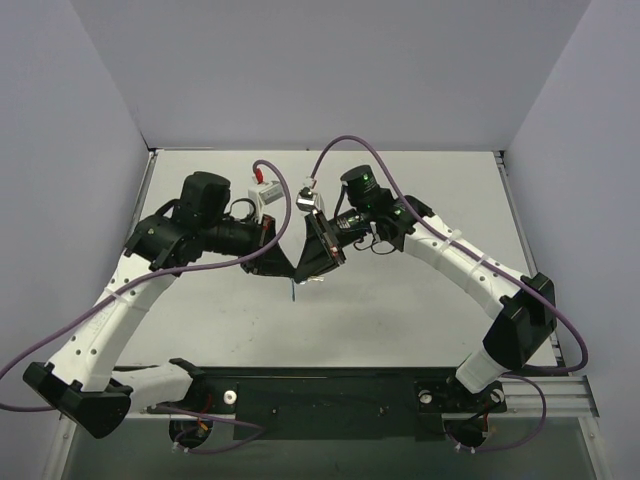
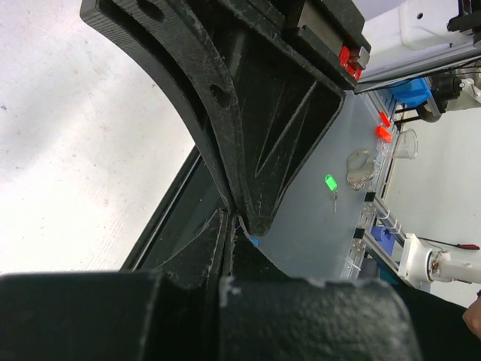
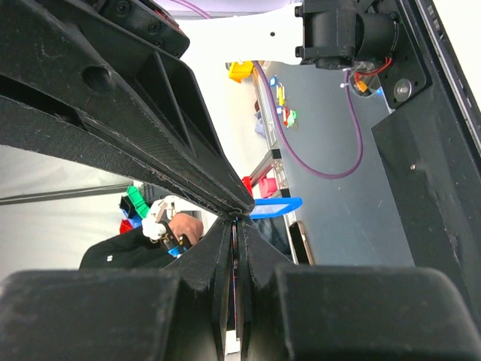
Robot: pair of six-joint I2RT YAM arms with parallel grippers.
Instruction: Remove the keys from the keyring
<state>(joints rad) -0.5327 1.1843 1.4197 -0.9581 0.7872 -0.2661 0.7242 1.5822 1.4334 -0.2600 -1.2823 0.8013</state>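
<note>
My two grippers meet tip to tip above the middle of the table. The left gripper (image 1: 291, 268) is shut; in its wrist view (image 2: 229, 219) a thin metal wire of the keyring (image 2: 242, 224) shows at its tips. The blue tag (image 1: 295, 291) hangs just below the tips. It also shows in the right wrist view (image 3: 274, 207), and as a sliver in the left wrist view (image 2: 255, 242). The right gripper (image 1: 309, 268) is shut (image 3: 237, 223) on something thin, with a silver glint (image 1: 318, 283) under it, apparently the key. The key itself is mostly hidden.
The white table (image 1: 420, 300) has grey walls at the left, back and right. The black base plate (image 1: 330, 390) runs along the near edge. Purple cables (image 1: 345, 142) with white connectors (image 1: 265, 190) loop over the arms.
</note>
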